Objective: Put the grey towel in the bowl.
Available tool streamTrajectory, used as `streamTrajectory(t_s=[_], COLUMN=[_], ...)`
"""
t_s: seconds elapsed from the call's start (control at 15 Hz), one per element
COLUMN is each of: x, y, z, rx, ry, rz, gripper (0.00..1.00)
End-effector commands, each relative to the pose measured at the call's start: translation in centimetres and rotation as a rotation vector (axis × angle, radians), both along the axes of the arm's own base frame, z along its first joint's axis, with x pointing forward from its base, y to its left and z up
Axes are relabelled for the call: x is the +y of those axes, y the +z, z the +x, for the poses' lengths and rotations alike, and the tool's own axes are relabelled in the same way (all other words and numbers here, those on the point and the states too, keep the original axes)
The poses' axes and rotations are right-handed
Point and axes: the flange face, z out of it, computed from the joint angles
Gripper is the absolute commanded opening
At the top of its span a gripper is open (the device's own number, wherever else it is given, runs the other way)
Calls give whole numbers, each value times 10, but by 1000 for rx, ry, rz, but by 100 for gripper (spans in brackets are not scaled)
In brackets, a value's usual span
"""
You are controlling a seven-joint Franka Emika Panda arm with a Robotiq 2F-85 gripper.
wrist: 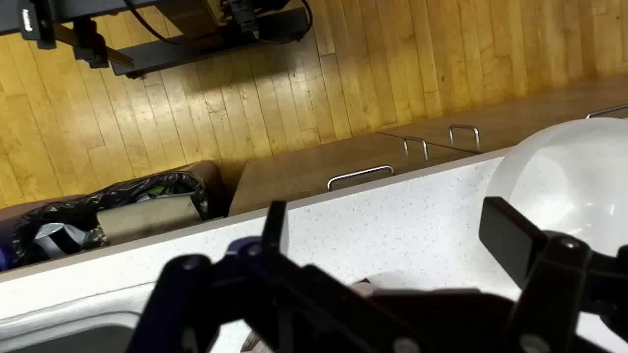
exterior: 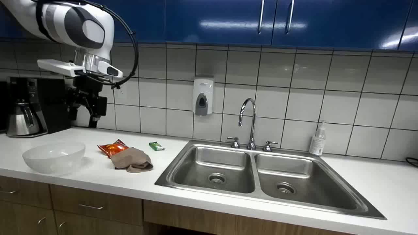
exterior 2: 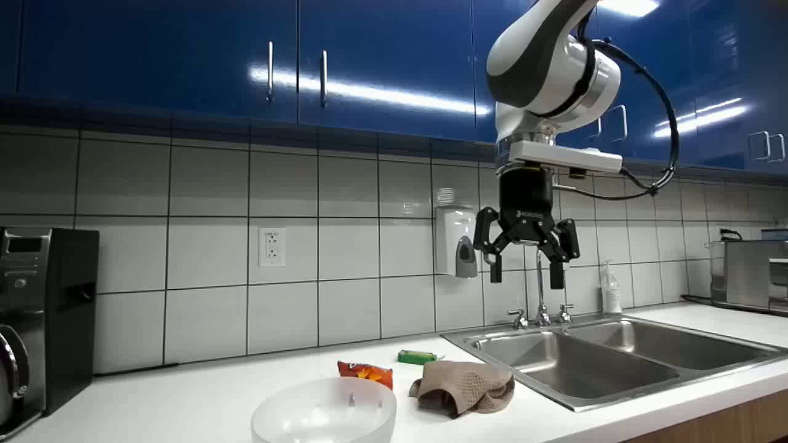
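Observation:
The grey-brown towel (exterior: 132, 160) lies crumpled on the white counter, between the bowl and the sink; it also shows in an exterior view (exterior 2: 465, 387). The frosted white bowl (exterior: 54, 160) stands upright near the counter's front edge, in both exterior views (exterior 2: 323, 412). The bowl also shows at the right of the wrist view (wrist: 584, 181). My gripper (exterior 2: 526, 280) is high above the counter, apart from towel and bowl, with fingers spread and nothing between them. It also shows in an exterior view (exterior: 83, 118) and the wrist view (wrist: 385, 228), where it hides most of the towel.
An orange-red chip bag (exterior: 112, 148) touches the towel. A small green packet (exterior: 156, 146) lies behind it. A double steel sink (exterior: 254, 186) with a tall faucet (exterior: 252, 124) is beside the towel. A coffee maker (exterior: 36, 104) and soap dispenser (exterior: 203, 94) stand at the back.

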Motion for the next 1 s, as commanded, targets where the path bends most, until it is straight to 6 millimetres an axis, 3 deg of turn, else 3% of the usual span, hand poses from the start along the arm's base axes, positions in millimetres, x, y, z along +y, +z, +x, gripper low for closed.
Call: streamTrajectory(t_s=[0.0,0.53,0.93], x=[0,0,32], y=[0,0,-11], z=[0,0,0], rx=[1,2,-252], ry=[0,0,176], rz=[0,0,-122], gripper=[100,100,100])
